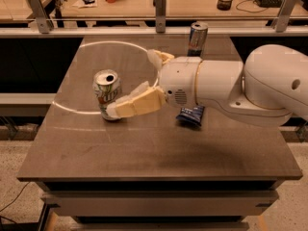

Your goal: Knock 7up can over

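The 7up can (106, 94), white and green with a silver open top, stands upright on the left half of the brown table (144, 148). My gripper (132, 83) reaches in from the right on a thick white arm and is open. Its near cream finger (137, 105) lies across the lower right side of the can in view, without touching it. Its far finger (158, 59) points away behind the can, apart from it. The can's lower right part is hidden by the near finger.
A taller blue-and-silver can (197, 37) stands at the table's back edge. A blue packet (191, 115) lies under the arm at mid-table. A metal rail with posts (160, 6) runs behind the table. A white arc is marked on the tabletop (72, 107).
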